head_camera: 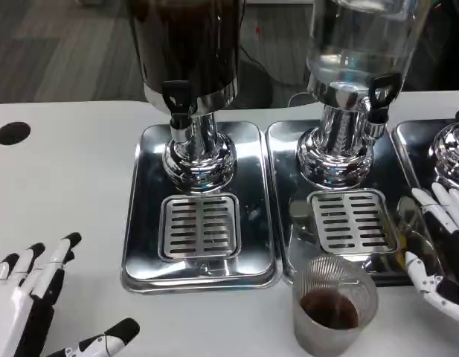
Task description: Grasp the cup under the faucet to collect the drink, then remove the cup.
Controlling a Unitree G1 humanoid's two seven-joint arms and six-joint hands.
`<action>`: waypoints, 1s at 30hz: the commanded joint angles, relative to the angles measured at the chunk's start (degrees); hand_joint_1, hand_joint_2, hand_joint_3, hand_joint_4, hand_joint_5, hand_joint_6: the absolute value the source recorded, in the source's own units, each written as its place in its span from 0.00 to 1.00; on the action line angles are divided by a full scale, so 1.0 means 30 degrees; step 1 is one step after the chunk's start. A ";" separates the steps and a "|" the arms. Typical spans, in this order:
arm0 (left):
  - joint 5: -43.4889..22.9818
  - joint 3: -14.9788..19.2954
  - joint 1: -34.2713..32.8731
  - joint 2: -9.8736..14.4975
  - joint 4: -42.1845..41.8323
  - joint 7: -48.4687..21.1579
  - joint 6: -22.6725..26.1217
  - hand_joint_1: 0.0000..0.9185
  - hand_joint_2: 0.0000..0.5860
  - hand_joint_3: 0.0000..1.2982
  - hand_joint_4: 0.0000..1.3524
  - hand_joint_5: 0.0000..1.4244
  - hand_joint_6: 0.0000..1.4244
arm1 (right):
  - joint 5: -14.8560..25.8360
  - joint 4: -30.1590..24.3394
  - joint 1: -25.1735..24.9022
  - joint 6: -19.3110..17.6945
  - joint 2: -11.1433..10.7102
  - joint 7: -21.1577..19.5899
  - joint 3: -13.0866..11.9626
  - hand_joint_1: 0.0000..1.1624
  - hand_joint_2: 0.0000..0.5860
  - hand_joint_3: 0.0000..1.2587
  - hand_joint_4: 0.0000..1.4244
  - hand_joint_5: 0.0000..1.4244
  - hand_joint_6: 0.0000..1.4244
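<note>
— Near the bottom edge, right of centre, what stands on the bench (65, 171)?

— The cup (335, 305), a ribbed clear one, upright, with dark drink in its bottom. It sits on the white surface just in front of the right drip tray (337, 245), off the grate and not under any faucet.

— Is either robot hand on it?

— No. The right robot hand (437, 249) is at the right edge of the frame, beside the cup but apart from it, fingers spread and holding nothing. The left robot hand (36, 305) is in the lower left corner, well away, also spread wide with nothing in it (its thumb points toward the lower middle of the frame).

— And the dispensers?

— Two along the top, their upper parts cut off by the frame. The dark dispenser (188, 44), upper centre-left, stands on a chrome base over the left drip tray (199, 208), its black faucet (177, 100) above a slotted grate. The clear dispenser (359, 41), upper right, stands on the right drip tray, its faucet turned toward the right. A third chrome base (452, 152) shows partly at the right edge.

— Anything else?

— A black round spot (11, 133) on the bench at the left edge.
</note>
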 commanded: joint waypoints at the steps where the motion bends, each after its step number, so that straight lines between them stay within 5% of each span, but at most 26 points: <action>1: -0.0149 0.0177 0.0218 0.0009 -0.0243 0.0278 0.0099 0.00 0.12 0.03 0.00 0.02 0.00 | 0.0700 -0.0148 0.0256 0.0111 -0.0468 -0.0209 -0.0131 0.25 0.96 0.08 0.00 0.00 0.00; 30: 0.0603 -0.0117 -0.0138 0.0044 -0.1239 -0.0013 0.0943 0.00 0.13 0.05 0.00 0.02 0.00 | 0.2146 -0.0986 0.0992 0.0178 -0.0488 -0.0049 0.0134 0.28 0.92 0.09 0.00 0.00 0.00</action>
